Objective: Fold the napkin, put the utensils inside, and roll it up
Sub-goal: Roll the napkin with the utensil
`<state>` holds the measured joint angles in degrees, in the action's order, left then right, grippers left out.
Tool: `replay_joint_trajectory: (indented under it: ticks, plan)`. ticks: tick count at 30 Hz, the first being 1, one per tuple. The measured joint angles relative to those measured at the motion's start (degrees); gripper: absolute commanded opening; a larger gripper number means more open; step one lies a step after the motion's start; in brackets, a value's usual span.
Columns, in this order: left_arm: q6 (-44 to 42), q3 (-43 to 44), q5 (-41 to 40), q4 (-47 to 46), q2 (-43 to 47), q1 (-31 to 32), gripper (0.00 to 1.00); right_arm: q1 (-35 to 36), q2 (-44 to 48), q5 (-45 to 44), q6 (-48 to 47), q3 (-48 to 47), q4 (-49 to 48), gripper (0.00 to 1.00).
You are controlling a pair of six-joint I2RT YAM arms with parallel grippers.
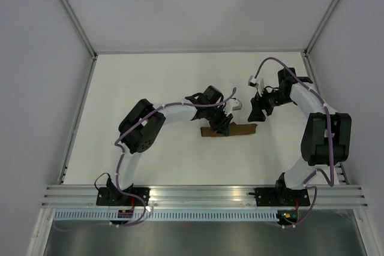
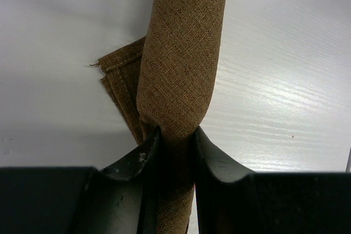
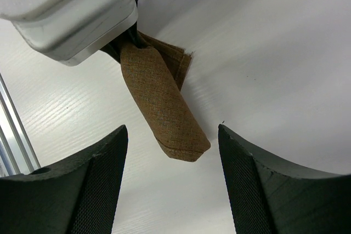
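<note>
Most of the job looks finished: the napkin [image 1: 231,130] lies as a tight tube on the bench [image 1: 150,88], just off the centre of the overhead view toward 4 o'clock, its long axis running from 9 to 3 o'clock. The left claw [image 1: 223,125], reaching in from 10 o'clock, is clamped on the roll in its 9 o'clock half, both fingers [image 2: 137,160] pressing the cloth. The right claw [image 1: 259,112] hovers with its fingers spread wide, gripping nothing, just off the roll's 3 o'clock end toward 1 o'clock. Folding and rolling appear done. One loose corner [image 2: 118,75] sticks out from under the tube beside the left claw's grip, so the wrap may need tucking. The utensils are nowhere visible, and whether they sit inside the roll cannot be told. What seems left is bringing the right claw down to close at the roll's 3 o'clock end, then letting go and backing both arms away.
</note>
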<state>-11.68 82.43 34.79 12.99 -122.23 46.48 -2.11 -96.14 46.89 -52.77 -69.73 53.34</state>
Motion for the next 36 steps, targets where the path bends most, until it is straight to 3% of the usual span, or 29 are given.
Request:
replay_joint_trajectory:
  ticks: [20, 36]
  plan:
    - [1.20, 4.39, 6.19, 4.33, -3.28, -2.08, 0.17, 1.64, 5.40, -2.10, -2.40, 4.66, -1.79, 0.73]
    - [2.01, 8.41, 11.50, 8.17, -6.54, -3.78, 0.17, 13.68, 13.40, -11.39, -2.78, 15.41, -11.74, 0.74]
